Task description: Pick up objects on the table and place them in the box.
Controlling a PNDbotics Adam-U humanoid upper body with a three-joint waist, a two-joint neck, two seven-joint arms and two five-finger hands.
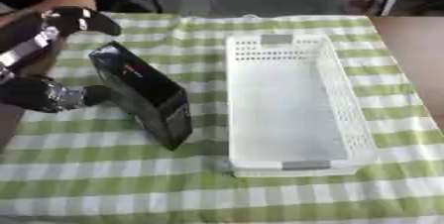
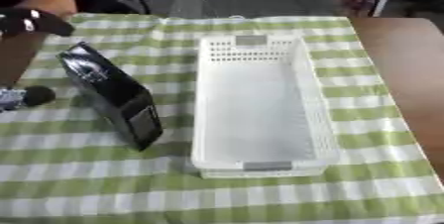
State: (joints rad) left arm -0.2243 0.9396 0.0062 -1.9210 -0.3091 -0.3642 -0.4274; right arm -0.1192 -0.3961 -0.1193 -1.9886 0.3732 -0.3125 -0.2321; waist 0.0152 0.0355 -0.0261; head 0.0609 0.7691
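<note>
The white basket point(image 1: 295, 114) sits empty beside the black box point(image 1: 143, 94); your left hand point(image 1: 48, 94) is still short of it, fingers spread, not yet clamped.

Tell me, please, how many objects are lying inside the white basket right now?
0. The white basket holds nothing. The only loose object, a black box, is outside it to the left, tilted on the checked cloth by the left robot hand.

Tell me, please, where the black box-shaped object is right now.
The black object stands tilted on the checked tablecloth, just left of the white basket, with the left hand off to its left.
</note>
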